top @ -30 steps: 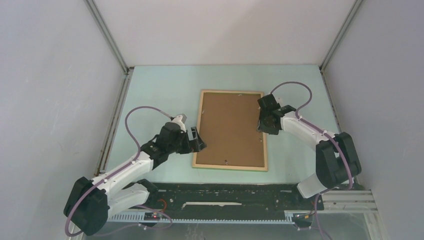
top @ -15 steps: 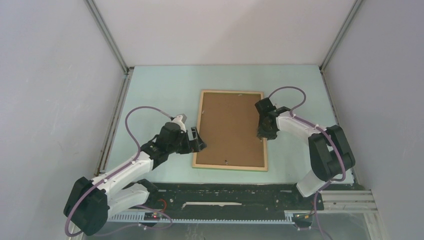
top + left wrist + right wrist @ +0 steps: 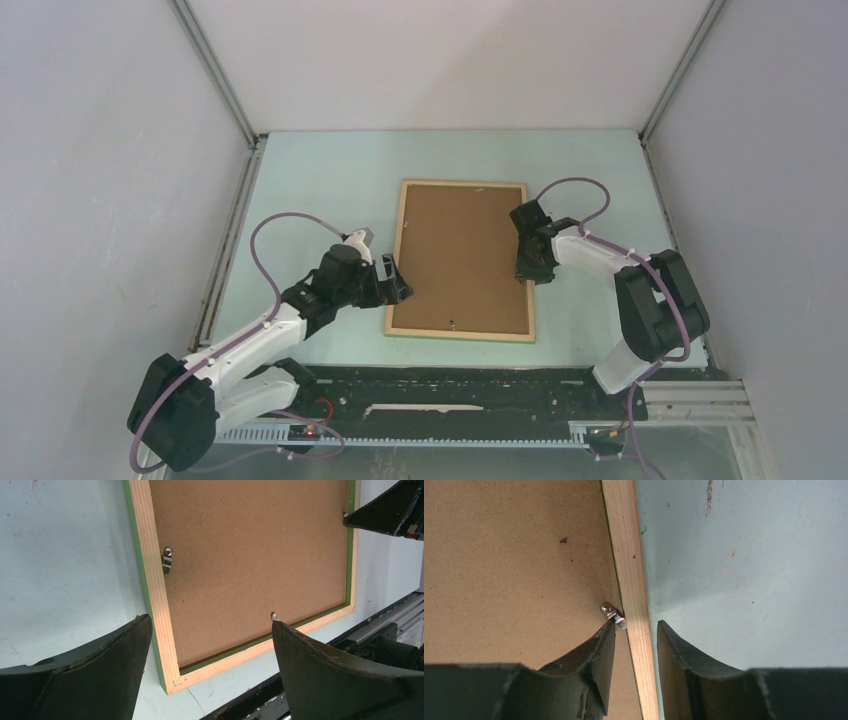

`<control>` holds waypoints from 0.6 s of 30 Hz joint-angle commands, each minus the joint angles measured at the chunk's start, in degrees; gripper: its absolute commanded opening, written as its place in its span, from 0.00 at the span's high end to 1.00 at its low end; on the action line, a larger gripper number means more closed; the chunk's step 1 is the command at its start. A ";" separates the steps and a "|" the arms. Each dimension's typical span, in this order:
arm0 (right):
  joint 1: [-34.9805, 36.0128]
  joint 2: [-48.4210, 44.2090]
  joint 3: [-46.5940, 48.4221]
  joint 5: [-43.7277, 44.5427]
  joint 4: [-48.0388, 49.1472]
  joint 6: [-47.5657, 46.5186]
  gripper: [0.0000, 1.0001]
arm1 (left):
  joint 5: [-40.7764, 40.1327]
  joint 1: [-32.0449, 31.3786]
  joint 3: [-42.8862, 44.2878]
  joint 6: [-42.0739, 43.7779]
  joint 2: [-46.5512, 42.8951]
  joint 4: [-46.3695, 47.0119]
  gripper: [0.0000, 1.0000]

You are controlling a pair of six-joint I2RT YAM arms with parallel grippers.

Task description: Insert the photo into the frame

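The frame (image 3: 396, 262) lies on the pale green table with its light wood side up, and green shows on its edges (image 3: 131, 535). Inside it lies the photo (image 3: 462, 255), showing only its plain brown board back (image 3: 250, 550); its picture side is hidden. My left gripper (image 3: 398, 280) hangs wide open over the frame's near left corner (image 3: 210, 620), touching nothing. My right gripper (image 3: 527, 268) is open and straddles the frame's right rail (image 3: 636, 624). Its inner fingertip (image 3: 609, 635) sits against a small metal tab (image 3: 614, 615) on the board, and its outer finger is over the table.
Another metal tab (image 3: 167, 560) sits on the frame's left rail, and a small stud (image 3: 274, 616) by the near rail. A black rail (image 3: 450, 395) runs along the table's near edge. Grey walls with metal posts (image 3: 215, 75) close in the left, right and back sides.
My right gripper has shifted a little toward the near end of the right rail and its jaws have narrowed. The left arm, frame and board have not moved.
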 commanded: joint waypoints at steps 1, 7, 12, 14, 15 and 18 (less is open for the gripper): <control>0.03 1.64 -1.31 1.84 4.65 -1.05 0.57 | 0.66 -0.23 -0.58 -0.05 -0.15 0.84 0.03; -1.24 3.68 -1.38 1.23 6.62 -2.26 0.81 | 0.17 -0.23 -0.93 -0.10 -0.67 0.40 0.03; -2.15 3.48 -1.65 -1.63 6.85 -3.08 0.88 | -0.21 -0.20 -1.05 0.10 -1.10 -0.23 0.03; -2.18 2.54 -1.66 -1.77 6.39 -2.79 0.87 | -0.22 -0.23 -0.94 0.11 -1.12 -0.24 0.03; -2.21 2.09 -1.65 -1.99 6.22 -2.74 0.87 | -0.26 -0.23 -0.85 0.12 -0.99 -0.26 0.03; -2.34 -0.05 -1.66 -3.77 5.61 -2.43 0.81 | -0.09 -0.23 -0.66 0.12 -0.61 -0.26 0.03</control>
